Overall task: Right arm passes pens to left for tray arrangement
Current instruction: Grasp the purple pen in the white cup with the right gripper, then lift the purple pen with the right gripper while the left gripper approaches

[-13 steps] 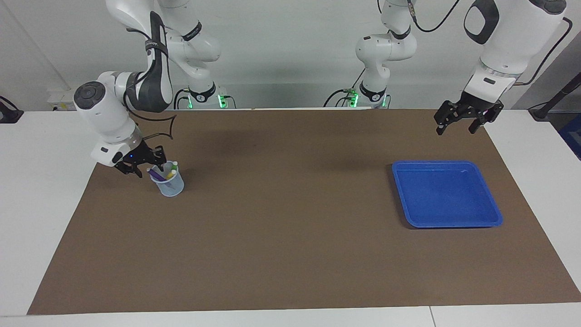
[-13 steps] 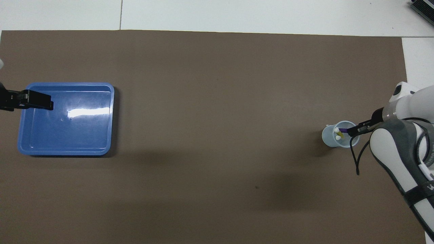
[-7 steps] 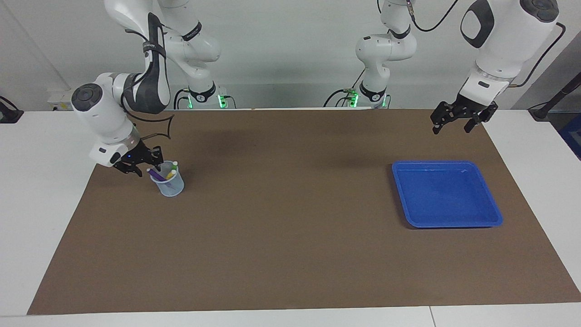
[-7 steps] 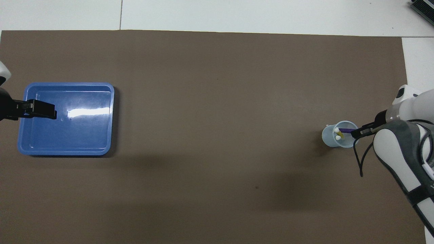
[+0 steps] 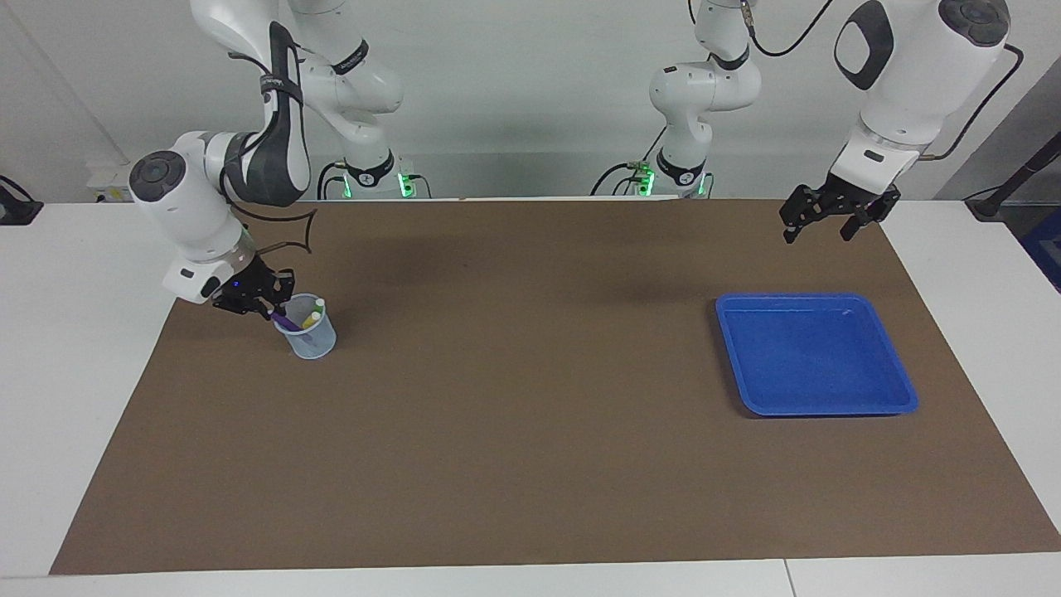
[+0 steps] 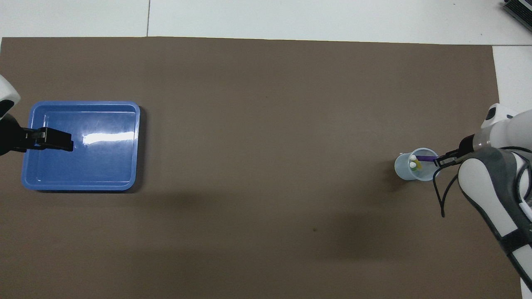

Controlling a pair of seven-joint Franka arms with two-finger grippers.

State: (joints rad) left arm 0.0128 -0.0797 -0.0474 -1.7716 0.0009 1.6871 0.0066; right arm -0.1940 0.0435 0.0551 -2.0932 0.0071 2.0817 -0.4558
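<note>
Right gripper (image 5: 270,308) is at the rim of the plastic cup (image 5: 308,338), fingers clamped on the upper end of the purple pen (image 5: 283,318); cup sits toward the right arm's end of the brown mat (image 5: 530,464). Green pen (image 5: 317,307) and yellow pen (image 5: 308,319) are in the same cup, caps up, touching or nearly touching the purple one; I can't tell which. Step in hand, as I read it: pull the first pen. To do it well, draw along the pen's own axis, not straight up. The purple pen leans, long axis tilted, top end toward the right arm's end of the table, lower end down in the cup. A vertical pull would likely lever it against the rim and tip the light cup or drag the neighbours out. Go slowly until the tip clears the rim, then check for slip, since the grip is near one end and the pen can pivot. For the handover, present it roughly level with the free end toward the left gripper (image 5: 816,224), so there's bare barrel to take. Left gripper has its fingers spread, holds nothing, and waits in the air over the blue tray (image 5: 899,396). Tray holds no pens yet.
</note>
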